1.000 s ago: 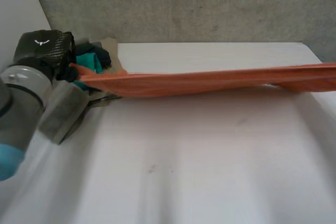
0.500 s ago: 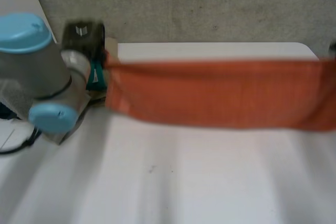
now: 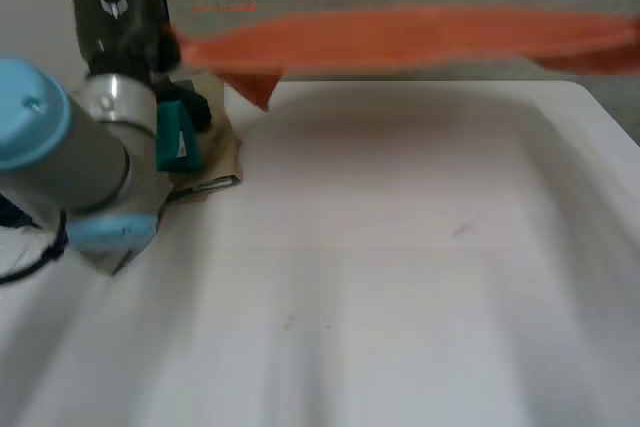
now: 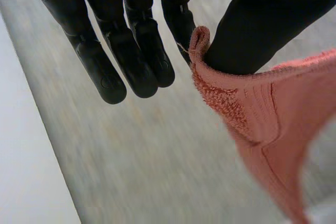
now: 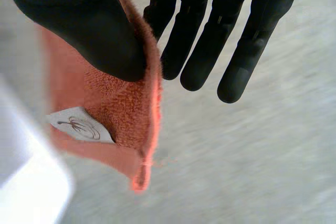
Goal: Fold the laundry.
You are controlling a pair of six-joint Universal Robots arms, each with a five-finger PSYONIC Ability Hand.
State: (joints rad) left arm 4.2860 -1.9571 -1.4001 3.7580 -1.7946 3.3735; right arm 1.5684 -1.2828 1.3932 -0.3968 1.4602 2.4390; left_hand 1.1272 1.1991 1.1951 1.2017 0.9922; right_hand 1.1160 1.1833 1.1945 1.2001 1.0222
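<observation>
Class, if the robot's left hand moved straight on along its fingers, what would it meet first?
Probably the rough grey wall beyond the left hand's fingertips, though depth is unclear. The orange terry towel pinched at its thumb hangs beside that line.

Soft, even light, faint shadow of orange towel [image 3: 400, 39] on white table [image 3: 400, 327]

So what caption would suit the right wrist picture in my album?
The right hand pinches the orange towel at its edge between thumb and fingers, its white label beside the thumb.
</observation>
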